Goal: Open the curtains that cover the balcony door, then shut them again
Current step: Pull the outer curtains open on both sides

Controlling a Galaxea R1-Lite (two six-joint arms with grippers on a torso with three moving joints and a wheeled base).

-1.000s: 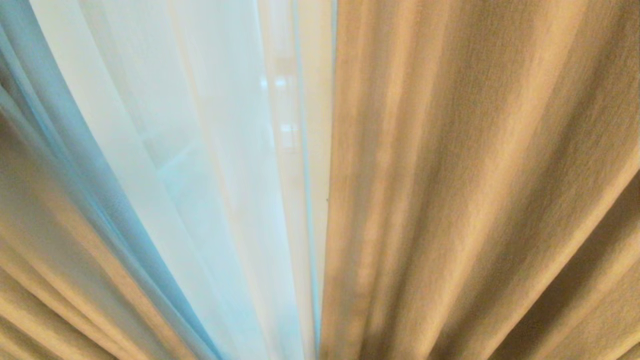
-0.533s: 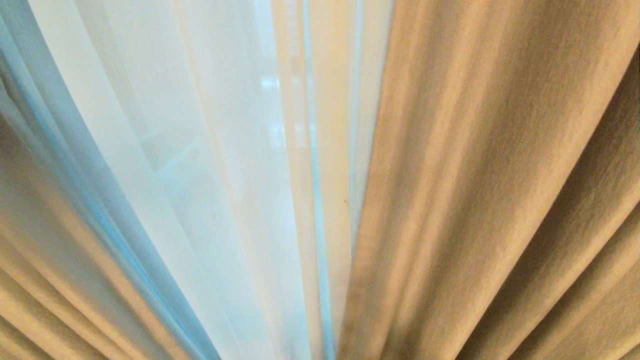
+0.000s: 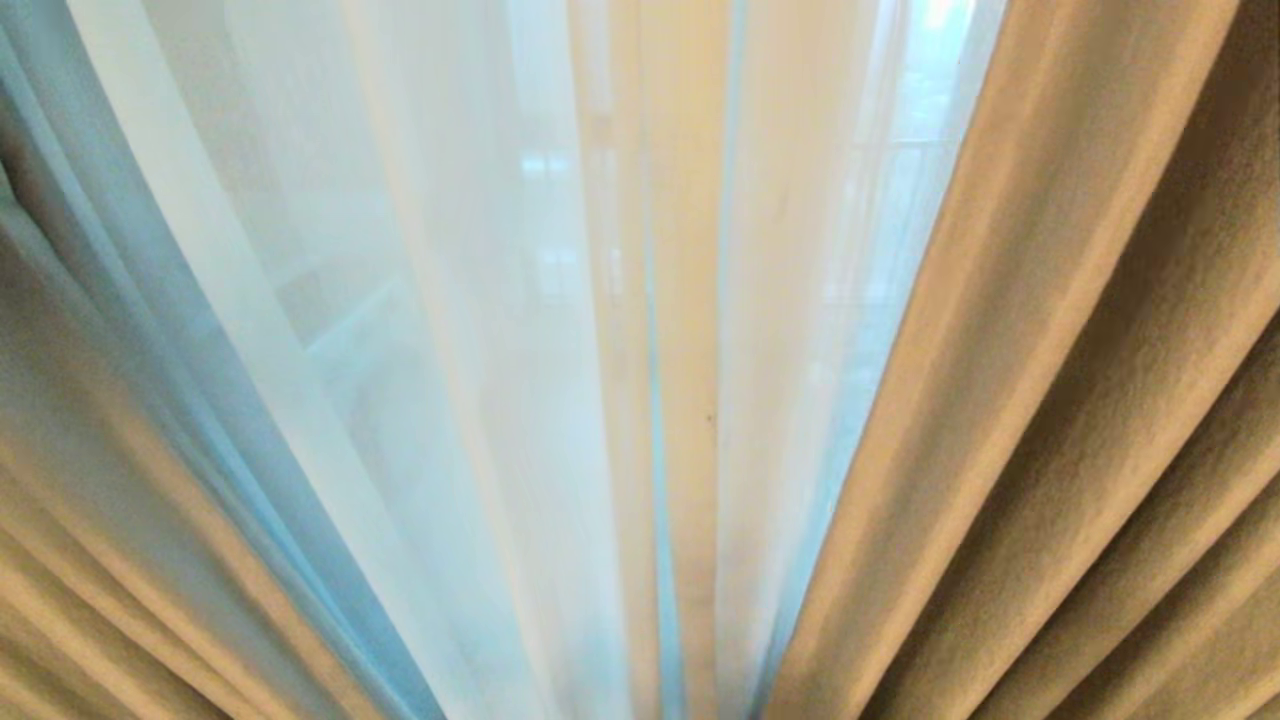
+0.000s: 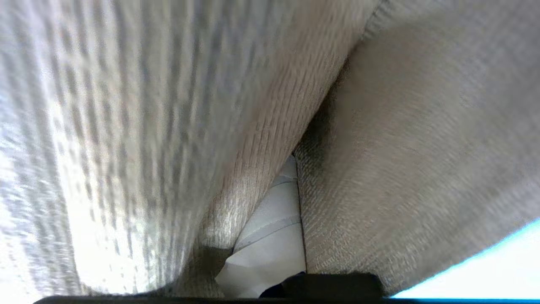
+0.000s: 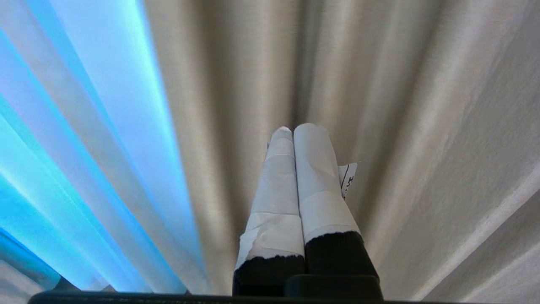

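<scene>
Left gripper (image 4: 291,202) buried in beige drape (image 4: 400,169) folds, taped fingers pinched shut with heavy cloth bunched around them, though impossible to tell how much fabric actually sits between. Right gripper (image 5: 295,139) drawing the right-hand beige drape open to the right, fingers shut on it, pointing at hanging pleats. Risk-wise: thick drape sliding out mid-pull, or white sheer (image 3: 450,350) snagging and dragging along.

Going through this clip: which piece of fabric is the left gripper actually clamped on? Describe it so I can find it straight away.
In the head view, start from the bright white sheers in the middle. The heavy beige drape on their left is the one: in the left wrist view its coarse ribbed folds wrap the left gripper, shut on it. Unlike the sheers, it is opaque and thickly woven.
</scene>
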